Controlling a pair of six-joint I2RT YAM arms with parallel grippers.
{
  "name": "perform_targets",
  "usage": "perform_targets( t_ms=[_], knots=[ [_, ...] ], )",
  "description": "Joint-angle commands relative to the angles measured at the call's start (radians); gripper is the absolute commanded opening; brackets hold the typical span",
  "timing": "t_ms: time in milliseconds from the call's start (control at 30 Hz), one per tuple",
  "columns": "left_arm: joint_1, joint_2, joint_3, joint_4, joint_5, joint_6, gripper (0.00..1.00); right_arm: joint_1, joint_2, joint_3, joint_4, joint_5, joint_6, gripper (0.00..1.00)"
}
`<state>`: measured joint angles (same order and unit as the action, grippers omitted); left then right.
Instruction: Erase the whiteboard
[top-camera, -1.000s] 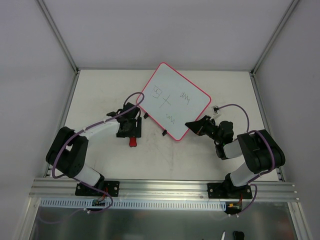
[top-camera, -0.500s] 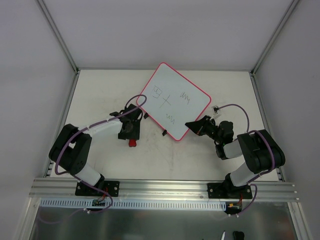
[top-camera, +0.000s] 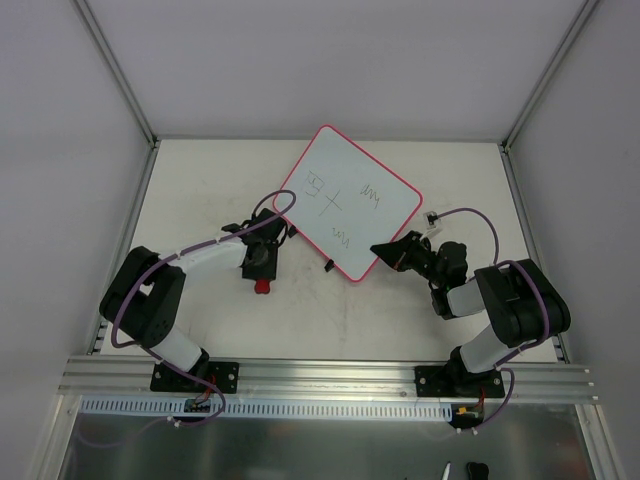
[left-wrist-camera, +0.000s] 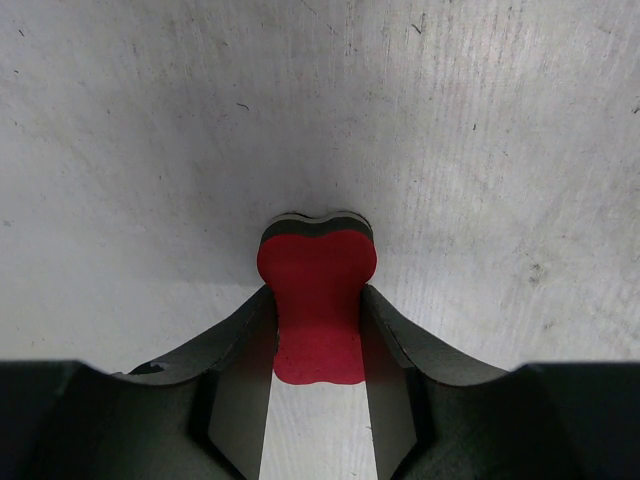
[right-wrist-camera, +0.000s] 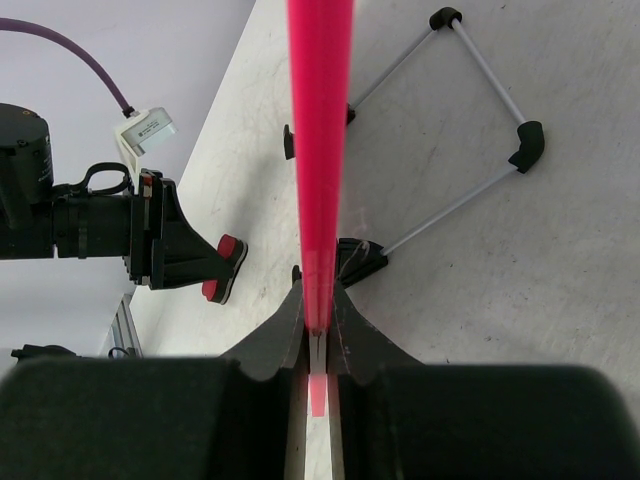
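Note:
The whiteboard (top-camera: 350, 200) is white with a pink-red frame and thin dark scribbles, and it stands tilted at the middle back of the table. My right gripper (top-camera: 382, 250) is shut on its near corner. In the right wrist view the pink edge (right-wrist-camera: 320, 150) runs straight up from between the fingers of that gripper (right-wrist-camera: 318, 300). A small red eraser (top-camera: 263, 287) lies on the table to the left of the board. My left gripper (left-wrist-camera: 317, 300) is over it, and both fingers press the narrow waist of the eraser (left-wrist-camera: 317, 270).
A wire stand with black corner clips (right-wrist-camera: 480, 90) rests on the table under the board. An aluminium rail (top-camera: 330, 375) runs along the near edge. White walls close in the table on the left, back and right.
The left gripper's jaws have closed in onto the eraser, and its wrist has shifted slightly. The right arm and the board have not moved.

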<state>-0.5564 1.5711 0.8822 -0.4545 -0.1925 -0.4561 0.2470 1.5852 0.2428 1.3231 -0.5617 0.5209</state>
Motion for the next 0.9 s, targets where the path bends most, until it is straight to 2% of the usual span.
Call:
perform_targets(
  t_ms=[0, 133, 267, 633, 733, 867],
  knots=[
    [-0.011, 0.013, 0.027, -0.024, -0.002, -0.004, 0.37, -0.006, 0.001, 0.020, 0.208, 0.000, -0.035, 0.00],
    [-0.011, 0.017, 0.031, -0.026, -0.010, -0.007, 0.35, -0.008, -0.001, 0.021, 0.208, -0.001, -0.033, 0.00],
    [-0.013, -0.017, 0.034, -0.013, -0.021, -0.009, 0.25, -0.009, -0.002, 0.021, 0.208, -0.003, -0.035, 0.00],
    [-0.002, -0.148, 0.084, 0.053, -0.030, 0.042, 0.23, -0.009, -0.004, 0.023, 0.208, -0.009, -0.030, 0.00],
    [0.021, -0.149, 0.133, 0.069, 0.027, 0.063, 0.22, -0.009, -0.004, 0.023, 0.208, -0.010, -0.027, 0.00],
    [0.145, -0.126, 0.201, 0.103, 0.192, 0.079, 0.20, -0.011, 0.001, 0.026, 0.209, -0.014, -0.022, 0.00]
  ],
)
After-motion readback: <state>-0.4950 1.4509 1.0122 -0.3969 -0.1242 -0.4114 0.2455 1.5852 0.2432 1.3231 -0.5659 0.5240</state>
